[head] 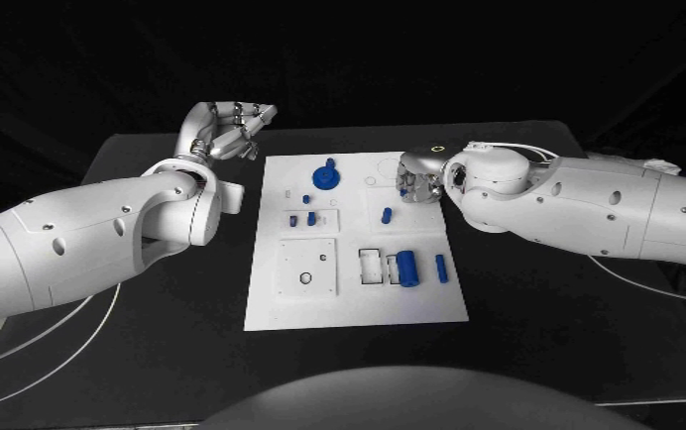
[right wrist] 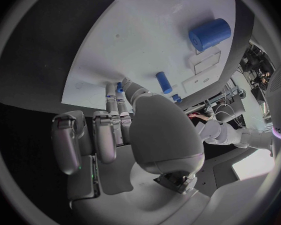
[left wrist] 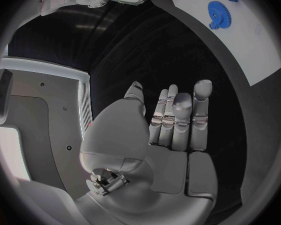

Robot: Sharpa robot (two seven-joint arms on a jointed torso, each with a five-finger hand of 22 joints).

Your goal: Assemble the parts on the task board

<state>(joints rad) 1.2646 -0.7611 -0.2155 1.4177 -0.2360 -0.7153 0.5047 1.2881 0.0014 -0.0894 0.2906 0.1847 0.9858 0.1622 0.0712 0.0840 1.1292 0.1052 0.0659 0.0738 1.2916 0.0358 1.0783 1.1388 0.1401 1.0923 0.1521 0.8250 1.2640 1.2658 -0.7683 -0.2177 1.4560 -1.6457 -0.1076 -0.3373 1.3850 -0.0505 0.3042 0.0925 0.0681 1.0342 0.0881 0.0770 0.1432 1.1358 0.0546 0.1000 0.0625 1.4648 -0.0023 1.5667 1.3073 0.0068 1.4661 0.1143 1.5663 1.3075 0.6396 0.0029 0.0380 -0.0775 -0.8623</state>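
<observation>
While the blue gear [head: 326, 174] is sitting near the task board [head: 358, 301]'s far edge, loose parts [head: 409, 268] are lying unassembled, the left hand [head: 229, 131] hovering empty, fingers bent, the right hand [head: 419, 174] reaching over the far right corner, its grasp unclear.

Backdrop: unbroken black across the upper half of the head view, with no wall, window or seam that can be made out.
Table [head: 171, 351]: black, matte top filling the middle and lower frame; its far edge runs across the upper middle, its corners at upper left and upper right.
Light: soft and even from above, leaving a faint grey sheen on the tabletop, brightest toward the lower right.
Floor: lost in darkness beyond the table's edges.
Room clutter: in the right wrist view, a small patch at the right rim shows dim equipment and cables, too small to identify.
</observation>
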